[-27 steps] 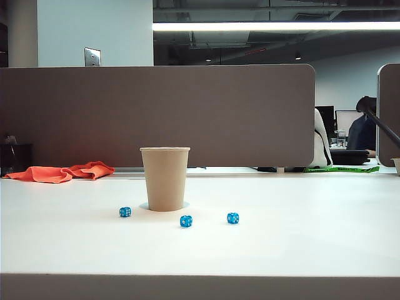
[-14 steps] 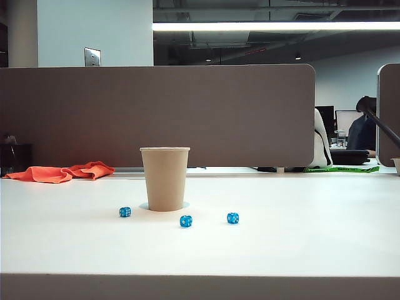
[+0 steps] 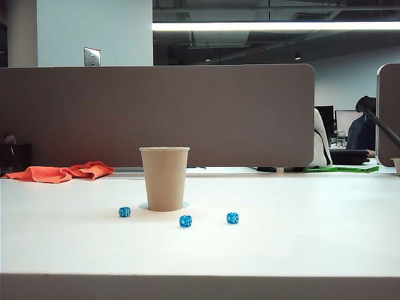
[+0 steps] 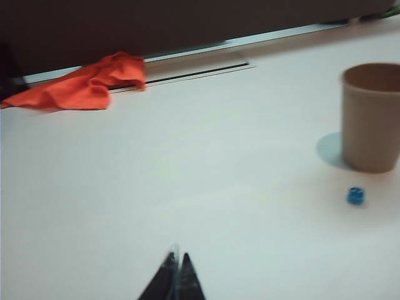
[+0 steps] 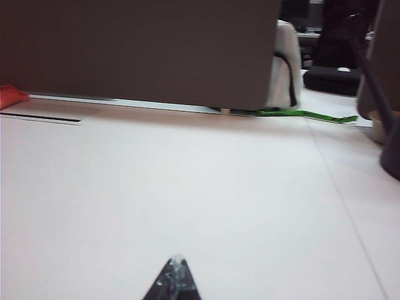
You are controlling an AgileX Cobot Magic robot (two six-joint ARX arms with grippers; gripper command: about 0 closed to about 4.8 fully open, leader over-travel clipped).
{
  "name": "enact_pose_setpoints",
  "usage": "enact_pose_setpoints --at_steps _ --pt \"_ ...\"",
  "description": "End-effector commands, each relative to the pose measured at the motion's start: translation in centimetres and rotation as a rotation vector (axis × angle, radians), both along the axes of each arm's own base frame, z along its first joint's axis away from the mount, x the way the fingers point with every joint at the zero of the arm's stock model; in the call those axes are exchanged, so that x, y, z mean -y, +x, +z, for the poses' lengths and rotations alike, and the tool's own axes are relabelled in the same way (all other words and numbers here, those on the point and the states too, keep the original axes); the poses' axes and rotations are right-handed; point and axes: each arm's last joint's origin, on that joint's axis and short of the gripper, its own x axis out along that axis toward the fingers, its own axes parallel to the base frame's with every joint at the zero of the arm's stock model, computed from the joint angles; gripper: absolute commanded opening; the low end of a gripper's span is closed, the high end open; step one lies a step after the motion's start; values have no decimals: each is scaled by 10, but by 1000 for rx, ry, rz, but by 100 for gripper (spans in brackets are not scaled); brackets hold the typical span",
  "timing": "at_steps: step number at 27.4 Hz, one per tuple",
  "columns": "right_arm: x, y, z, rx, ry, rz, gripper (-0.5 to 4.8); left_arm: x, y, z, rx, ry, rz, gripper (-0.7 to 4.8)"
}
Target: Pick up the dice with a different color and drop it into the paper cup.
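The tan paper cup (image 3: 164, 178) stands upright mid-table, also in the left wrist view (image 4: 370, 119). Three blue dice lie in front of it: one to its left (image 3: 124, 212), one just before it (image 3: 185, 220), one to its right (image 3: 232, 218). The left wrist view shows a single blue die (image 4: 355, 195) near the cup's foot. The dice with a different color is out of view in every frame. My left gripper (image 4: 177, 257) is shut and empty, low over bare table, well away from the cup. My right gripper (image 5: 177, 260) is shut and empty over bare table. Neither gripper shows in the exterior view.
An orange cloth (image 3: 62, 172) lies at the table's back left, also seen from the left wrist (image 4: 81, 84). A brown partition (image 3: 219, 112) closes the back edge. A green strip (image 5: 306, 114) and a dark stand (image 5: 390, 156) sit far right. The white table (image 3: 300, 244) spreads around.
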Motion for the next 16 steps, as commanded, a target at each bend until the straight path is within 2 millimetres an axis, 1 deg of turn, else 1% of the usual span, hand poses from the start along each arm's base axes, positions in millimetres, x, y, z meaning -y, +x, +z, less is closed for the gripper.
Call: enact_pose_setpoints --at_steps 1,5,10,13,16 --pt "-1 0 1 17 1 24 -1 -2 0 0 0 29 81 -6" --pt "-1 0 2 24 2 24 -1 -3 0 3 28 -21 110 -6" --pt "-1 0 2 24 2 28 -1 -1 1 7 60 -68 52 -6" --pt "-1 0 2 24 2 28 -1 1 0 11 97 -85 -16 -6" --pt "-1 0 2 24 2 29 -1 1 0 14 123 -105 -30 -6"
